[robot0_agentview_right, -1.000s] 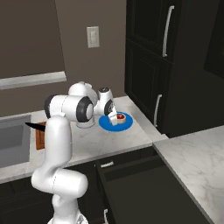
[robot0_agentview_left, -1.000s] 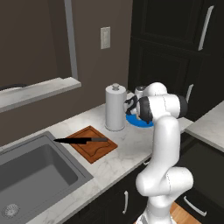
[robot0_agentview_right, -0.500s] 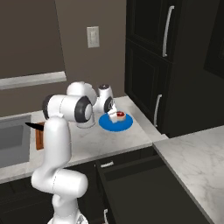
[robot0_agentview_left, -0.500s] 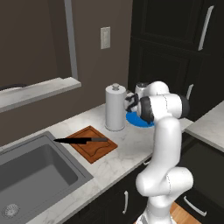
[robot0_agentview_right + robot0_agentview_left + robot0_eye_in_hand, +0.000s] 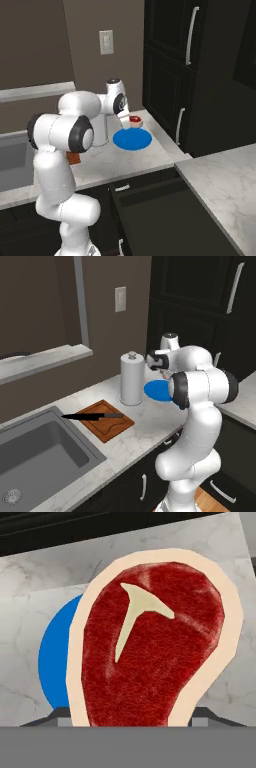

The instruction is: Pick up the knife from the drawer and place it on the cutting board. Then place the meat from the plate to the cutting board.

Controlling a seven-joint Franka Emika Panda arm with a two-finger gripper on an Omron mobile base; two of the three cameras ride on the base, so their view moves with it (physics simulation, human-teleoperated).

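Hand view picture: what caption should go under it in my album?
Red raw steak with a whitish rim held up close above the round blue plate.

Red meat (image 5: 150, 647) with pale rim, bright blue plate (image 5: 132, 139), reddish-brown board (image 5: 106, 422), black knife (image 5: 92, 416).

Arm: rose from lower frame, elbow bent, forearm reaching toward frame centre.
Gripper (image 5: 134, 120): fingers closed around the meat (image 5: 150, 652).

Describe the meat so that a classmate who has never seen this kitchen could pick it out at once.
Start at the paper towel roll on the marble counter. To its right is the blue plate. Above its far edge, in the tool, hangs the meat: small, red, pale-rimmed.
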